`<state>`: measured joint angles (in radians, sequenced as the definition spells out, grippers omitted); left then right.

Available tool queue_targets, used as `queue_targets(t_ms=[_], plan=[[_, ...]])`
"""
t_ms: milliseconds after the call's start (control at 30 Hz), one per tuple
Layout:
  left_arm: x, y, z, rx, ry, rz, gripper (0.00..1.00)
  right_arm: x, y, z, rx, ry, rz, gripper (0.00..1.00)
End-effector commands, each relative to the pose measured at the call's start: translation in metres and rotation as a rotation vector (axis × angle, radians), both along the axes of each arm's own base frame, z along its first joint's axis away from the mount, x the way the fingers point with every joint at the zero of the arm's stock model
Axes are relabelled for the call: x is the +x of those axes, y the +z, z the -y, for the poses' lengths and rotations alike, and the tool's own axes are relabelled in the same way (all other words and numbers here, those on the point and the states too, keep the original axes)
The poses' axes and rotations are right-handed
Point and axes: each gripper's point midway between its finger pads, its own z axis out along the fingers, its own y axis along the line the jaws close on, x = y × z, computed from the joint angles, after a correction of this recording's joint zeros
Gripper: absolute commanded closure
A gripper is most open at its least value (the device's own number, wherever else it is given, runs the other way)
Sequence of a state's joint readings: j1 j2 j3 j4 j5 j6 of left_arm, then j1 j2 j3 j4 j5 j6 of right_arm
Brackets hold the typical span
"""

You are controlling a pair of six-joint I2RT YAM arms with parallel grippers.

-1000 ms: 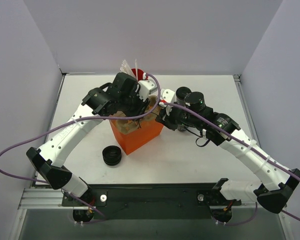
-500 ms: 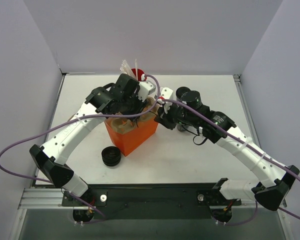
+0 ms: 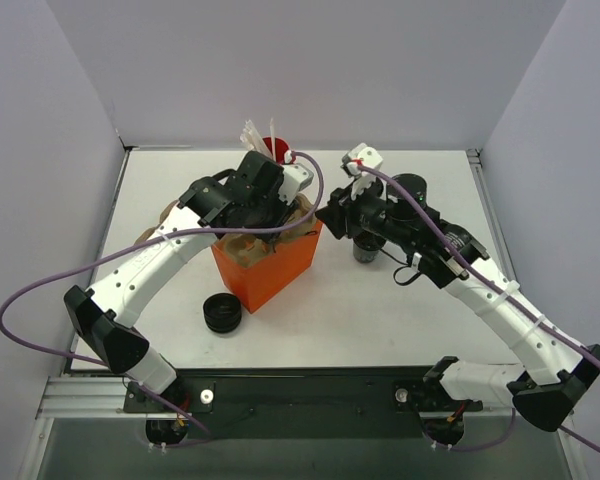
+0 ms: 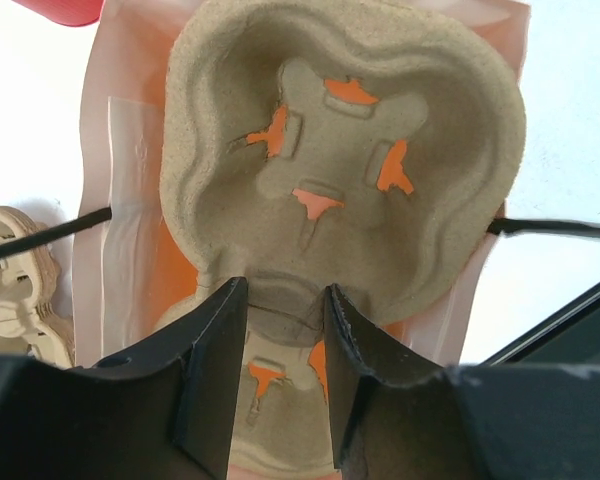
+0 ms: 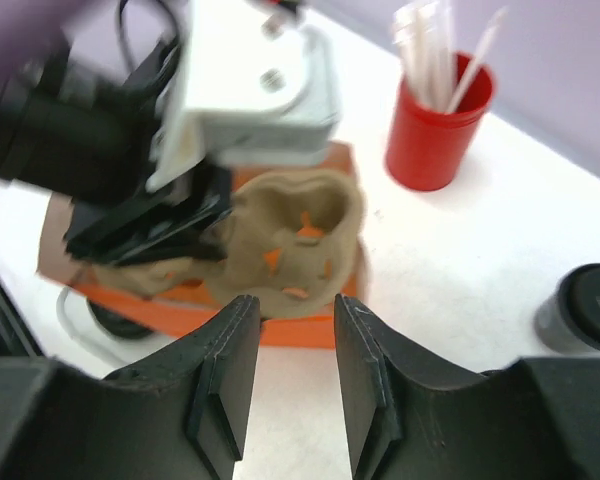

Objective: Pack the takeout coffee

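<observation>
Your left gripper [image 4: 282, 300] is over the orange paper bag [image 3: 280, 270]. Its fingers [image 4: 220, 370] are closed on the narrow waist of the pulp cup carrier [image 4: 460, 150]. The carrier lies across the open mouth of the bag, and orange shows through the slits in its wells.

Your right gripper [image 5: 295, 320] hangs in the air just right of the bag, pointing toward the bag and the left gripper. Its fingers stand apart with nothing between them.

The coffee cup [image 3: 367, 250] is not in the bag. It stands upright on the white table [image 3: 380, 320], to the right of the bag and apart from it. In the overhead view it is partly under your right arm. In the right wrist view it sits at the far right edge [image 5: 590, 310], dark lid up.

The red cup of white straws [image 5: 440, 125] stands behind the bag. A low stack of black lids [image 3: 223, 310] lies on the table at the bag's near left. A pile of spare pulp carriers [image 4: 15, 280] lies on the bag's left.
</observation>
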<state>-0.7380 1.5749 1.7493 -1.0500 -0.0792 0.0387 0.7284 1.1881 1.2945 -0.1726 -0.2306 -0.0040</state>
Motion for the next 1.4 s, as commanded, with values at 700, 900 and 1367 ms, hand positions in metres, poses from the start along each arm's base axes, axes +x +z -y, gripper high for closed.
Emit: queue_targets(t_ms=[700, 900, 1367], plan=[[0.001, -0.005, -0.010, 0.039, 0.012, 0.032, 0.75, 0.057, -0.026, 0.015, 0.057, -0.062, -0.085, 0.64], [0.000, -0.013, -0.012, 0.059, 0.011, 0.023, 0.75, 0.059, -0.046, 0.008, 0.019, -0.046, -0.159, 0.66], [0.001, -0.019, -0.016, 0.088, 0.017, 0.015, 0.76, 0.061, -0.060, 0.003, -0.007, -0.044, -0.194, 1.00]])
